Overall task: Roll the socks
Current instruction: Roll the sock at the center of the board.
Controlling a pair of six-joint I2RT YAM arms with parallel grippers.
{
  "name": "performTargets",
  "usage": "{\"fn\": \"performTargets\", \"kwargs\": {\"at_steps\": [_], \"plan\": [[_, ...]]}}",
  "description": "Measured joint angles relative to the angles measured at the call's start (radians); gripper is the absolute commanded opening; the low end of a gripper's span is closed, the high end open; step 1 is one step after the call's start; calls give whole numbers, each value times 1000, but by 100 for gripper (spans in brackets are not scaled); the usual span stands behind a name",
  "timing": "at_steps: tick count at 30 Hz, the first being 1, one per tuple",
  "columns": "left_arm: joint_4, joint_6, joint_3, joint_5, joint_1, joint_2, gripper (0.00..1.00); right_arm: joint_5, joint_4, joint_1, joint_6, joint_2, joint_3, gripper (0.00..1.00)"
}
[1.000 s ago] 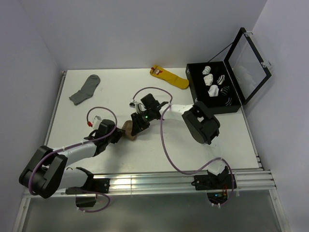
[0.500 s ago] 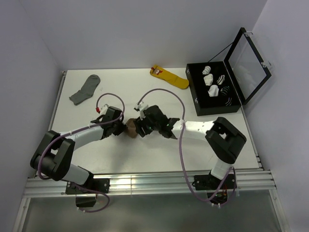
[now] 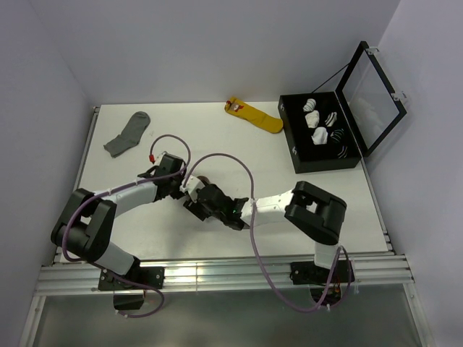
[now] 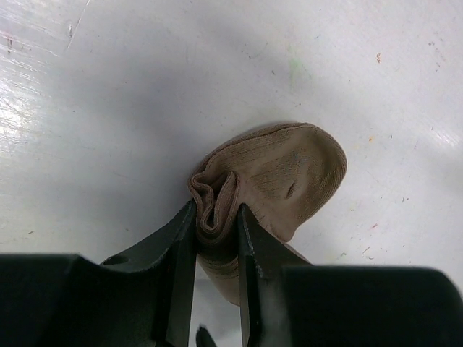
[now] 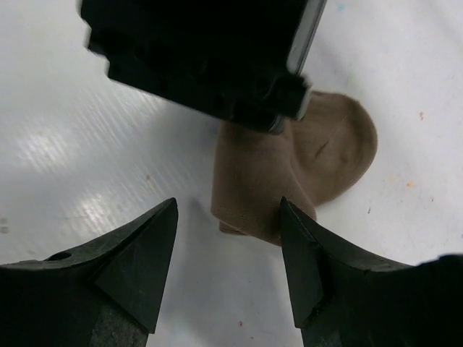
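The tan-brown sock (image 4: 286, 173) lies bunched on the white table; its striped cuff does not show. My left gripper (image 4: 215, 215) is shut on a folded ridge of the sock, one finger (image 4: 181, 242) on each side. In the right wrist view the sock (image 5: 304, 163) lies just ahead of my right gripper (image 5: 228, 217), which is open, with its right finger (image 5: 304, 260) against the sock's near edge. The left gripper's black body (image 5: 202, 50) covers the sock's far part. From above, both grippers (image 3: 176, 185) (image 3: 197, 203) meet mid-table and hide most of the sock.
A plain grey sock (image 3: 129, 134) lies at the back left. A yellow sock with a red tag (image 3: 255, 117) lies at the back middle. An open black box (image 3: 295, 153) with several rolled white socks stands at the back right, its lid (image 3: 372, 90) raised.
The right gripper has turned in place at the sock and risen slightly. The left gripper has moved farther from the base and stayed closed on the sock.
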Motion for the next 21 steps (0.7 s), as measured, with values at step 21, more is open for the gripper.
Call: {"fn": "performTargets", "kwargs": {"at_steps": [21], "plan": [[3,64,1,82,54,3,25,76,27,-10,-64,187,118,33]]}}
